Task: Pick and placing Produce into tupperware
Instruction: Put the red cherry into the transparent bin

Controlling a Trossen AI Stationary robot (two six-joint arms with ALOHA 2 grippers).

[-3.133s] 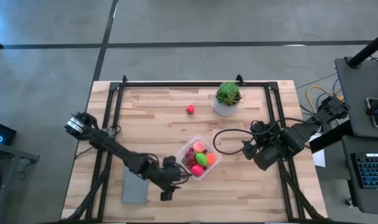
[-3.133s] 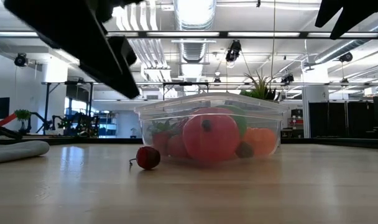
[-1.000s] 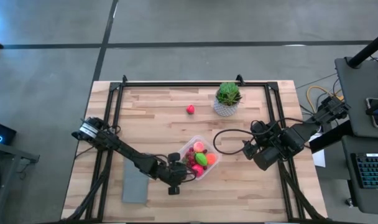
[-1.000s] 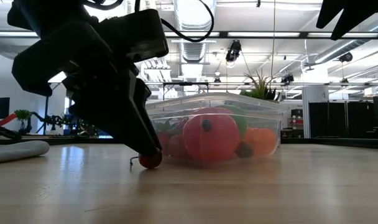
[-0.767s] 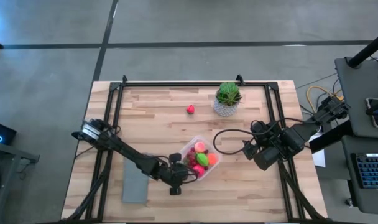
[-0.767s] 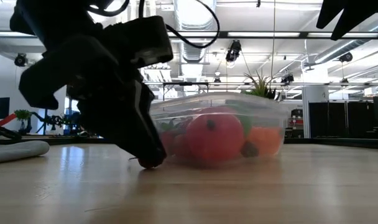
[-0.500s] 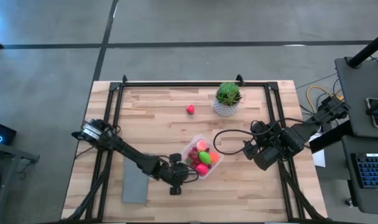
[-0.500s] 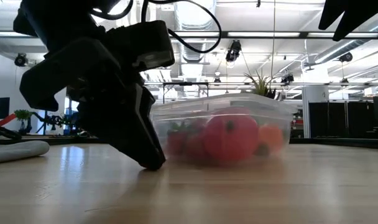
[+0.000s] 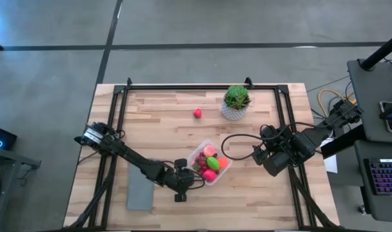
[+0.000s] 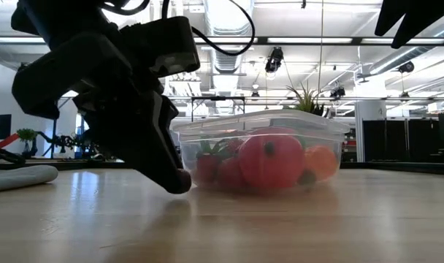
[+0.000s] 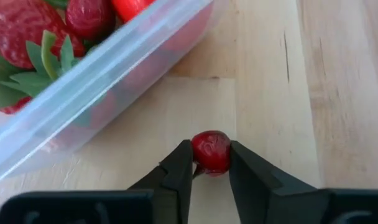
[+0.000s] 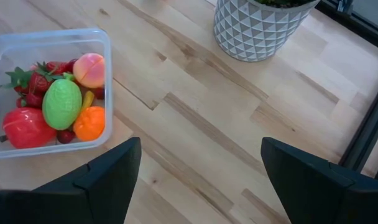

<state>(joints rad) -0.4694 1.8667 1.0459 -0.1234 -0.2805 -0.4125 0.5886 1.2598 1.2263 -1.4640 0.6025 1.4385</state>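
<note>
Left claw [image 11: 211, 163]: clamped on a small red berry [image 11: 210, 151], down at the bench [image 9: 164, 129] surface just outside the tupperware [image 9: 209, 162] wall, on its left-arm side; in the low view [image 10: 174, 179], fingertips touching the wood beside the box.
Held berry: dark red, pinched between the two dark fingers [image 11: 176, 174], close to the clear wall but apart from it.
Tupperware: clear box near mid-bench, toward the front; wall [image 11: 83, 106] running slantwise past the left claw.
Produce inside: red strawberries [image 12: 30, 84], a large red piece [image 12: 21, 127], a bright green piece [image 12: 61, 104], an orange piece [image 12: 89, 123], a pink-orange piece [image 12: 89, 70].
Loose produce: one red berry [image 9: 197, 113] alone on the far part of the bench, near the plant.
Right claw [image 12: 198, 174]: spread wide, holding nothing, hanging above the bench to the right of the tupperware.
Other items: spiky green plant in a white pot [image 9: 236, 103] at the far edge; flat grey rectangle [image 9: 140, 190] at the front left.
</note>
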